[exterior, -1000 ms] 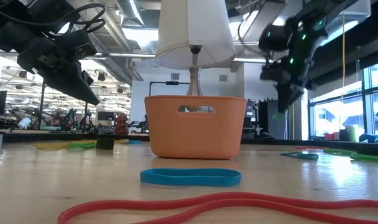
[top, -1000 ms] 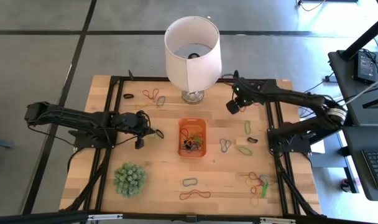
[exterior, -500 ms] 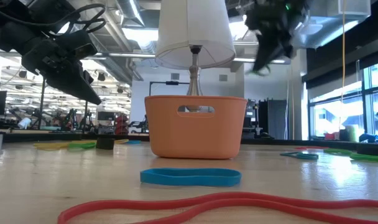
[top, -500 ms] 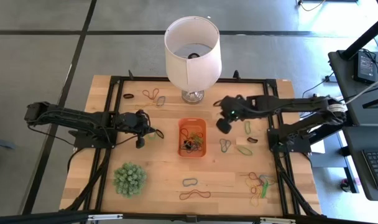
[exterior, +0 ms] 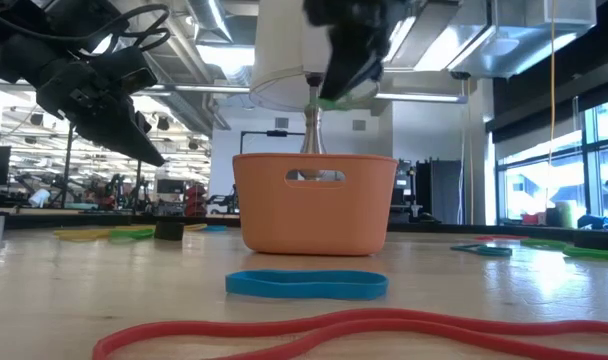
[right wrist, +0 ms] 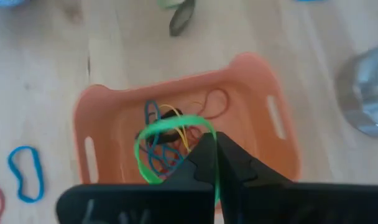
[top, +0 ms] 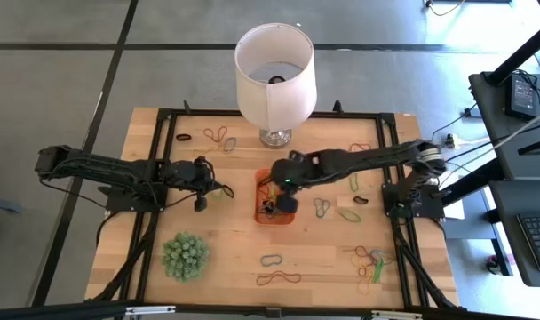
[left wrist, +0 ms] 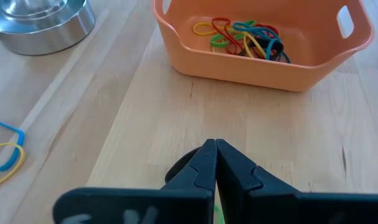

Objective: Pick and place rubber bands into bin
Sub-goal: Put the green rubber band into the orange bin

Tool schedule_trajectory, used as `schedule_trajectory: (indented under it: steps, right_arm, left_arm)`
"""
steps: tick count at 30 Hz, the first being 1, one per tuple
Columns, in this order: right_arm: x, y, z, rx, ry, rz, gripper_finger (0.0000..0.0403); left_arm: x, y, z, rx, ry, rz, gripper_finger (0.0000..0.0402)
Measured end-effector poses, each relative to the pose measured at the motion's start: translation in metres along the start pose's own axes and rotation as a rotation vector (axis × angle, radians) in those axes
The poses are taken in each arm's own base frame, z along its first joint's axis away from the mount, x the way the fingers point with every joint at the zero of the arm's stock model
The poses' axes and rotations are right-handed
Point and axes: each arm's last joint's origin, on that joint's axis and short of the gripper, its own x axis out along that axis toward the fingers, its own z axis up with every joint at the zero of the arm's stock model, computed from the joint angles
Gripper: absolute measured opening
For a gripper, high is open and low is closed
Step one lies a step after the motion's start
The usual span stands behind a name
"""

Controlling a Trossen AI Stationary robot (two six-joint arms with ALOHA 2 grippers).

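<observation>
The orange bin [top: 258,210] sits mid-table in front of the lamp and holds several coloured rubber bands [left wrist: 245,37]. My right gripper [top: 286,197] hangs over the bin, shut on a green rubber band [right wrist: 170,127]; in the low view the gripper [exterior: 349,85] is above the bin's rim [exterior: 314,160]. More bands lie flat on the wood: a blue one [top: 270,260], a red one [top: 279,278] and a cluster [top: 368,262]. My left gripper [top: 221,189] is shut, left of the bin, and its tips [left wrist: 215,149] point at the bin's wall [left wrist: 257,71]. My right gripper pinches the green rubber band at one side of its loop [right wrist: 209,134] between its two shut fingers, coming from above. The band is lifted clear. Its open loop [right wrist: 142,146] curves out from the fingertips over the inside of the bin.
A lamp with a white shade [top: 274,67] stands behind the bin, and its metal base [left wrist: 40,18] is close to the bin's far side. A spiky green ball plant [top: 184,256] sits near the left front. Further bands lie right of the bin [top: 350,214] and at the far left [top: 217,135].
My right gripper has swept from the table's far right side toward the left and a little nearer, carrying the green band, and now hangs over the bin. My left arm has kept still.
</observation>
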Motion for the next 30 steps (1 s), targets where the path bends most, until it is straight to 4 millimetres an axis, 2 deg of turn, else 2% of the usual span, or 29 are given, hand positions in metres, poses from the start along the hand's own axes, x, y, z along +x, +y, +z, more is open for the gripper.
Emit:
schedule_trajectory:
  steps: [4, 8, 20, 24, 30]
  right_arm:
    - [0.032, 0.007, 0.003, -0.040, 0.065, 0.019, 0.0000]
    - [0.062, 0.011, -0.002, -0.059, 0.138, 0.040, 0.0000]
    - [0.121, 0.017, -0.015, -0.088, 0.204, 0.030, 0.0000]
    - [0.132, 0.018, -0.021, -0.092, 0.237, 0.023, 0.0002]
    - [0.125, 0.017, -0.019, -0.064, 0.226, 0.022, 0.0048]
  left_arm:
    - [0.000, 0.000, 0.000, 0.000, 0.000, 0.000, 0.0004]
    - [0.000, 0.000, 0.000, 0.000, 0.001, 0.000, 0.0004]
    - [0.000, 0.000, 0.000, 0.000, 0.001, 0.000, 0.0004]
    - [0.000, 0.000, 0.000, 0.000, 0.002, -0.006, 0.0001]
    - [0.000, 0.000, 0.000, 0.000, 0.002, -0.006, 0.0005]
